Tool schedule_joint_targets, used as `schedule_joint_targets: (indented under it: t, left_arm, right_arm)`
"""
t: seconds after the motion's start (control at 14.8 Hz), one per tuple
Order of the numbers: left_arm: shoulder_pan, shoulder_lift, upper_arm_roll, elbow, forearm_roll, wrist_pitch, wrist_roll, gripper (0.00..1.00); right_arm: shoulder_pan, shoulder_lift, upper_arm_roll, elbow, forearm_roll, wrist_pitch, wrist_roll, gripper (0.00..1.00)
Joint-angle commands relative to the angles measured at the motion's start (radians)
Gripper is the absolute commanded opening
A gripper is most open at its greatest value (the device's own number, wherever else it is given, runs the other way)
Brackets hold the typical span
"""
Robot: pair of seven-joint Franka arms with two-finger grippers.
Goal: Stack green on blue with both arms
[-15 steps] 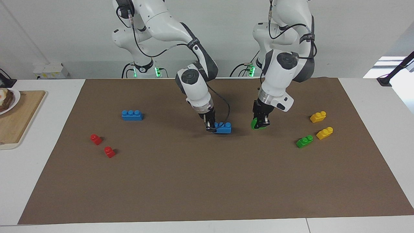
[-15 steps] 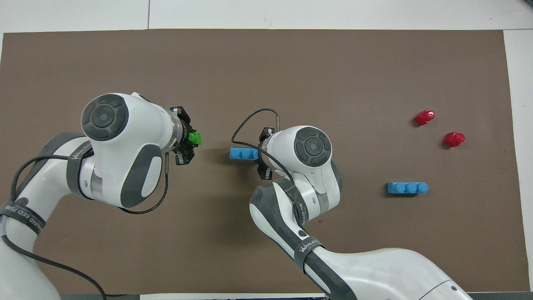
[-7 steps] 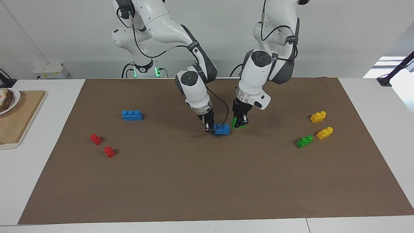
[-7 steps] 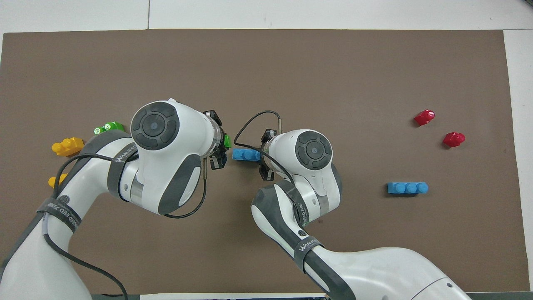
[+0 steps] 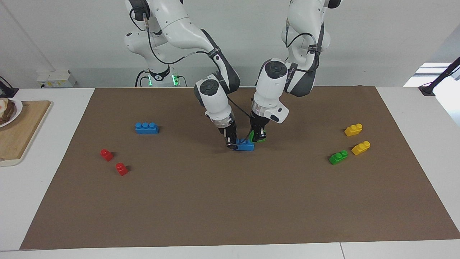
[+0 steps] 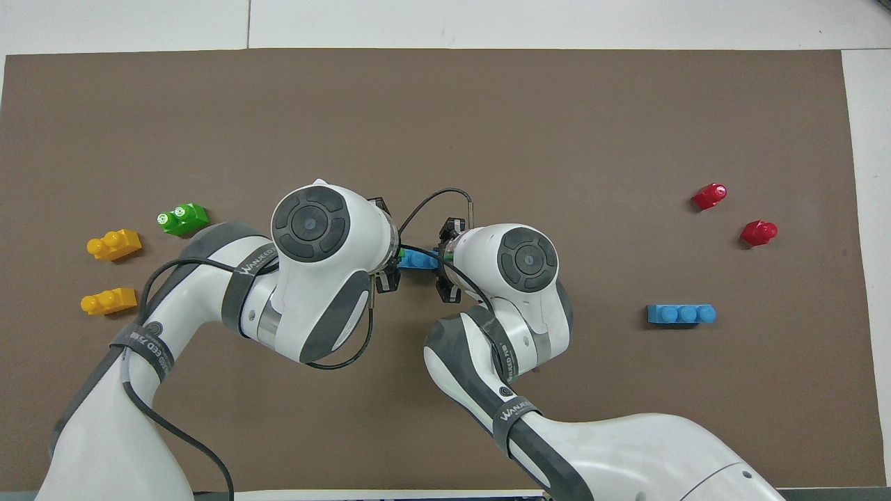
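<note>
Green two-stud brick (image 5: 259, 136): held in left end effector (image 5: 258, 137), fingers closed on it; whether it was in contact w/ the blue three-stud brick (image 5: 245, 145) couldn't be told. In overhead view only a sliver of green showed, w/ the left arm's wrist covering the rest.

Blue three-stud brick: mid brown mat (image 5: 230, 201), gripped at one end by right end effector (image 5: 231, 143), fingers closed on it; whether it rested on the mat or sat slightly raised couldn't be told.

Other items on mat:
- 2nd blue three-stud brick (image 5: 146, 128), toward right arm's end, lying flat.
- 2 red one-stud bricks (image 5: 106, 154) (image 5: 122, 168), near each other, farther from robots than that blue brick.
- 2nd green two-stud brick (image 5: 338, 157), toward left arm's end.
- 2 yellow two-stud bricks (image 5: 353, 130) (image 5: 360, 148), beside that green one.

Off mat: wooden board (image 5: 18, 133) on white worktop (image 5: 54, 180) at right arm's end, plate (image 5: 10, 113) at its corner.
</note>
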Motion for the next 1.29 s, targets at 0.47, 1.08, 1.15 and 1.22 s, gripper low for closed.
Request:
schedule_joint_targets:
  t: [0.47, 1.08, 1.15, 1.22]
  left_arm:
    - [-0.062, 0.073, 0.014, 0.039, 0.035, 0.079, -0.097, 0.00]
    - [-0.062, 0.084, 0.014, 0.021, 0.046, 0.061, -0.037, 0.00]
    - [-0.061, 0.082, 0.014, 0.015, 0.046, 0.061, -0.036, 0.00]
    - [-0.061, 0.082, 0.014, 0.010, 0.048, 0.055, -0.034, 0.00]
  right_arm:
    - [0.003, -0.009, -0.003, -0.026, -0.018, 0.029, -0.024, 0.00]
    - [0.000, -0.009, -0.002, -0.026, -0.018, 0.029, -0.028, 0.00]
    - [-0.001, -0.009, -0.002, -0.026, -0.018, 0.029, -0.028, 0.00]
    - [-0.001, -0.009, -0.003, -0.026, -0.018, 0.029, -0.028, 0.00]
